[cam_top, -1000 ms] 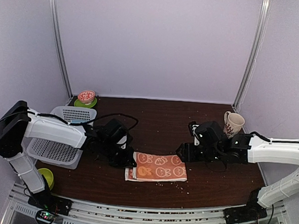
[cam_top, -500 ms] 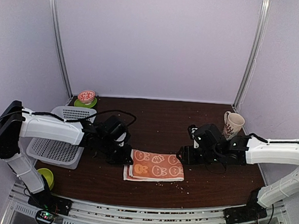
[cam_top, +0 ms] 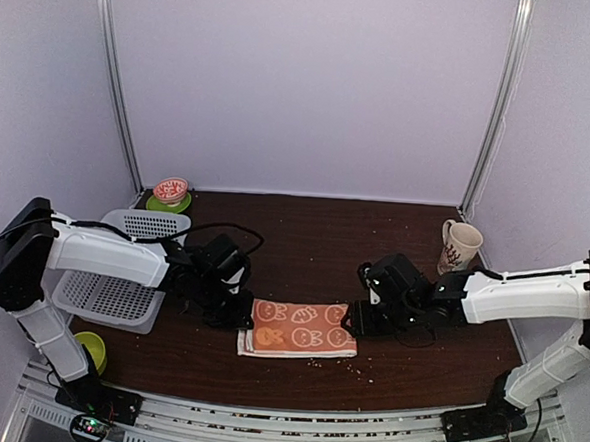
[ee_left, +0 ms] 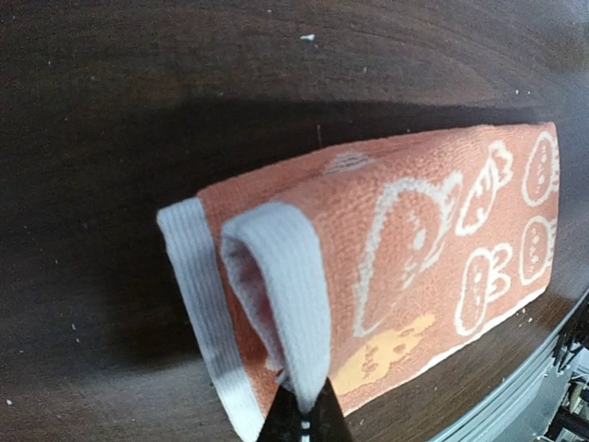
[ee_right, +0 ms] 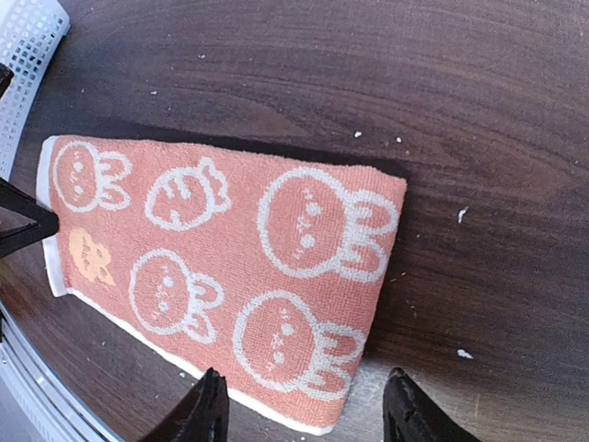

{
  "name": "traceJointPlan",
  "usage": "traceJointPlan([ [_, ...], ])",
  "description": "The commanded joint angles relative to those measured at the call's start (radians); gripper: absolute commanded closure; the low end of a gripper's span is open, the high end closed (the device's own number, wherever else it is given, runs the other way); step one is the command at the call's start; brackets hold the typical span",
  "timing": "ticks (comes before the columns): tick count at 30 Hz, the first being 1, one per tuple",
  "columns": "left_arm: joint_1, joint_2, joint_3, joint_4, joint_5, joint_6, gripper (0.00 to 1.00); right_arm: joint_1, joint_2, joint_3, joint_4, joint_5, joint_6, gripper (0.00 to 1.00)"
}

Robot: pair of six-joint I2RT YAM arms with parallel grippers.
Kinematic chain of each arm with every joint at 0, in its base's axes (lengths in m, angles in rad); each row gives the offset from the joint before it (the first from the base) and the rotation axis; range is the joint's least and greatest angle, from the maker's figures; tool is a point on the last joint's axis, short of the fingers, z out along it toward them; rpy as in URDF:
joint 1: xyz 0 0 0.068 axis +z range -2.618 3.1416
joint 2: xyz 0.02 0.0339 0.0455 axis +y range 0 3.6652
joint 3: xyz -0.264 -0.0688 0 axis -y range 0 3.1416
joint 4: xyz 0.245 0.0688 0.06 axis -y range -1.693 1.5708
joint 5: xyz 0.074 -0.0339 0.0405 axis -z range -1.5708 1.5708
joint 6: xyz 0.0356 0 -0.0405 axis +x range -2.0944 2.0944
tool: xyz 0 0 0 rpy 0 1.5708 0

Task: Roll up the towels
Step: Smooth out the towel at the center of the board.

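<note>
The left end effector (ee_left: 302, 419) was clenched on the white hem of the towel (ee_left: 433, 249), with the tips pinched together on the cloth. That hem was lifted off the table (cam_top: 314, 232) and curled over into a small loop, while the rest lay flat. From that pinch the orange, rabbit-printed cloth ran away to the right. Its long axis lay across the table, more or less along the line joining the two arms, and its folded short end was the one in the left arm's grip. At the opposite short end the right end effector (ee_right: 306, 405) hung low with its jaws apart and nothing between them. The near right corner of the cloth lay just below the gap, and I could not tell whether either finger touched it. Each arm therefore had one end, with the left in contact and the right only poised. To my eye the roll would have to travel from the lifted left hem towards the right end, along the cloth's length, with the right arm best placed to steady that far edge. I saw only this one towel; the white basket (cam_top: 122, 271) sat well to the left of it.
</note>
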Motion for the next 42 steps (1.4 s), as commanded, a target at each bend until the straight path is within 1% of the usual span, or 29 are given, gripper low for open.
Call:
traceJointPlan([
  [1, 0.009, 0.016, -0.007, -0.012, -0.030, 0.029, 1.00, -0.003, 0.057, 0.029, 0.040, -0.069, 0.006, 0.44],
  [9, 0.016, 0.016, -0.009, -0.034, -0.048, 0.044, 1.00, -0.002, 0.229, 0.146, -0.150, 0.049, 0.016, 0.47],
  [17, 0.031, 0.020, -0.029, -0.043, -0.058, 0.058, 1.00, 0.000, 0.308, 0.195, -0.239, 0.109, -0.020, 0.52],
  [22, 0.035, 0.033, -0.012, -0.061, -0.066, 0.079, 1.00, 0.002, 0.328, 0.193, -0.245, 0.111, -0.028, 0.62],
  [24, 0.037, 0.038, -0.004, -0.070, -0.070, 0.090, 1.00, 0.002, 0.328, 0.191, -0.248, 0.111, -0.029, 0.64],
  [25, 0.038, 0.040, 0.001, -0.077, -0.073, 0.096, 1.00, 0.002, 0.325, 0.190, -0.248, 0.110, -0.030, 0.62],
  [26, 0.038, 0.042, 0.008, -0.084, -0.075, 0.102, 1.00, 0.002, 0.315, 0.189, -0.243, 0.102, -0.028, 0.59],
  [28, 0.037, 0.040, 0.022, -0.101, -0.075, 0.113, 1.00, 0.003, 0.278, 0.181, -0.230, 0.087, -0.014, 0.50],
  [30, 0.038, 0.033, 0.035, -0.110, -0.071, 0.121, 0.99, 0.004, 0.249, 0.189, -0.230, 0.069, -0.003, 0.43],
  [33, 0.038, 0.026, 0.055, -0.136, -0.074, 0.131, 0.78, 0.004, 0.223, 0.211, -0.236, 0.047, 0.006, 0.38],
  [36, 0.038, 0.007, 0.073, -0.173, -0.080, 0.141, 0.56, 0.004, 0.213, 0.243, -0.256, 0.041, 0.000, 0.37],
  [37, 0.038, -0.006, 0.079, -0.191, -0.080, 0.144, 0.51, 0.003, 0.206, 0.249, -0.264, 0.042, -0.002, 0.36],
  [39, 0.038, -0.055, 0.084, -0.232, -0.081, 0.149, 0.45, 0.003, 0.190, 0.260, -0.277, 0.045, -0.005, 0.36],
  [42, 0.031, -0.169, 0.101, -0.290, -0.091, 0.161, 0.39, 0.002, 0.163, 0.260, -0.268, 0.042, -0.004, 0.36],
])
